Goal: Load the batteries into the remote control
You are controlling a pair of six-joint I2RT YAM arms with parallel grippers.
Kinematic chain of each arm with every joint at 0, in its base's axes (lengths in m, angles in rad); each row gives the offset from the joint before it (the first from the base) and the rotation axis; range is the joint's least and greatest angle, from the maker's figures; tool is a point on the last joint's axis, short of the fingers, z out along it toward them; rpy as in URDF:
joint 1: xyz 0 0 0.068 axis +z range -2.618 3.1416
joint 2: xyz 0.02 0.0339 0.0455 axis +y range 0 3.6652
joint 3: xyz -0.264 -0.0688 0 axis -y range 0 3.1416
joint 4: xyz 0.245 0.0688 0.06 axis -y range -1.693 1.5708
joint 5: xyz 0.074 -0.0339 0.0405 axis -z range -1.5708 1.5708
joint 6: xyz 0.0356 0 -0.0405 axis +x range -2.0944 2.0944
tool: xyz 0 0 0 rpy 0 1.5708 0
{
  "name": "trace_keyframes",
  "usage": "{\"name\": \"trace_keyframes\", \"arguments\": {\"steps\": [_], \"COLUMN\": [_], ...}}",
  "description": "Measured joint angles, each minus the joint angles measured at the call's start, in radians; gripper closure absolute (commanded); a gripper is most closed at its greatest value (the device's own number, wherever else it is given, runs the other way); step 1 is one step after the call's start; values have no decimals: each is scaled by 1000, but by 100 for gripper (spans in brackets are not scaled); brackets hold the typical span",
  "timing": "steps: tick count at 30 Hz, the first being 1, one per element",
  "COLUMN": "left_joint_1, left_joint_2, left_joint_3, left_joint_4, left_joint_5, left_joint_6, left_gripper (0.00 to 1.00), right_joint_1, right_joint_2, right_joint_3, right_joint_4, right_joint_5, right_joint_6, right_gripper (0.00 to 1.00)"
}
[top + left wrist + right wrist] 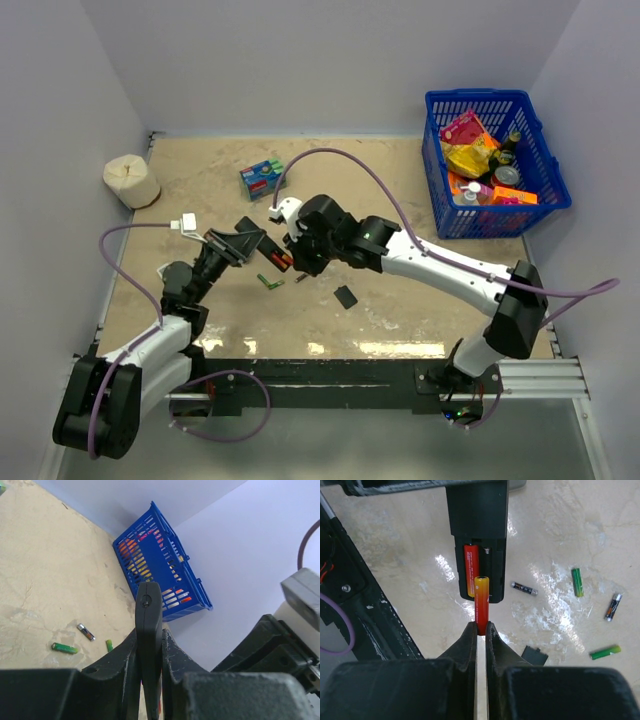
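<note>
Remote (477,530), raised over the surface (560,530) and clamped edgewise in the left tool (149,647), presents its open bay (489,572) to the right arm, one red cell (471,567) seated and the slot beside it bare. Battery (481,605), gripped by its rear end in the closed right tool (480,629), lies parallel to the slots, its free end just over the bay's near edge. The move probably falls to the right arm: a short advance along the battery's axis, then down into that slot
</note>
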Motion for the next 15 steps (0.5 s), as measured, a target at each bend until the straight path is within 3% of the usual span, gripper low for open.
{"name": "trace_keyframes", "arguments": {"steps": [15], "left_joint_1": [-10], "left_joint_2": [0], "left_joint_3": [0], "left_joint_4": [24], "left_joint_5": [18], "left_joint_6": [-8], "left_gripper": [100], "right_joint_1": [0], "right_joint_2": [51], "right_joint_3": [46], "right_joint_4": [-60], "right_joint_5": [2], "right_joint_6": [50], "right_gripper": [100]}}
